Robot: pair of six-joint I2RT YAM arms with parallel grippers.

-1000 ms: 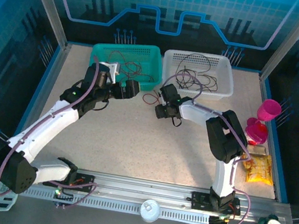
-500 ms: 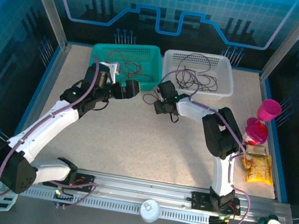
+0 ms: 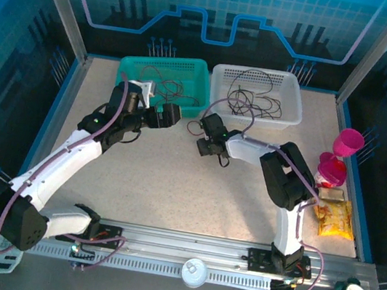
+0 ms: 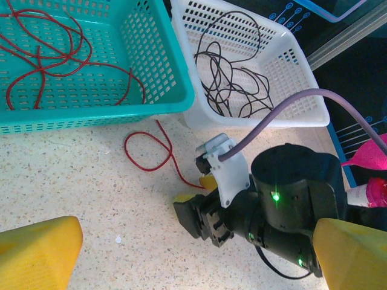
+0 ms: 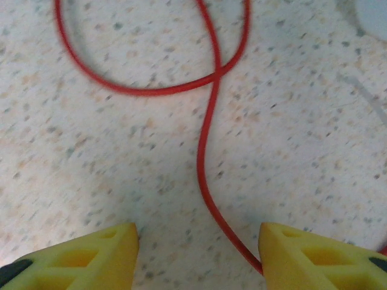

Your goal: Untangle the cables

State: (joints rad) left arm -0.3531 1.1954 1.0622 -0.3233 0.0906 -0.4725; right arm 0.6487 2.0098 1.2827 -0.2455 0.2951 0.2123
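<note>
**Shifted right gripper left, over loose red cable**

Moved right gripper (image 5: 198, 257) leftward since a second ago, to just off the near right corner of the teal basket (image 3: 198, 109). Holds jaws roughly half apart, straddling the red cable (image 5: 208, 121) looped on the table (image 3: 172, 186) before that corner, clamping nothing. Hangs left gripper (image 3: 171, 114) at the basket's near wall, jaws at their widest, empty. More red cables (image 4: 36, 54) inside the basket; black cables (image 4: 227, 84) in the white basket (image 4: 302, 66) beside it.

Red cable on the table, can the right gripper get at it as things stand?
Probably yes. The right gripper is right at the red cable with its jaws open. The strand runs between its fingers on the table, with nothing lying across it.
</note>
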